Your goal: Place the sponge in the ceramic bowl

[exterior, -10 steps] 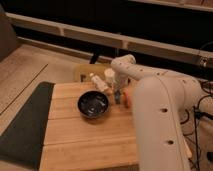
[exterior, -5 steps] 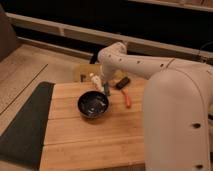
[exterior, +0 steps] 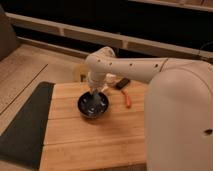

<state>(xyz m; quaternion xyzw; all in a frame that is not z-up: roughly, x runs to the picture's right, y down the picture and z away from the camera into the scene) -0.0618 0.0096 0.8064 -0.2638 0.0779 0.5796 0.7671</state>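
The tool (exterior: 94,93) is pointing straight down into the ceramic bowl (exterior: 84,113) on the wooden table (exterior: 100,145). The blue-grey sponge (exterior: 93,100) shows right at its tip, inside the bowl's rim. Honestly can't tell if the tool's gripping it or has let go.

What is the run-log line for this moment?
gripper: high over ceramic bowl | sponge: cannot tell | orange-red stick: on wooden table beside bowl
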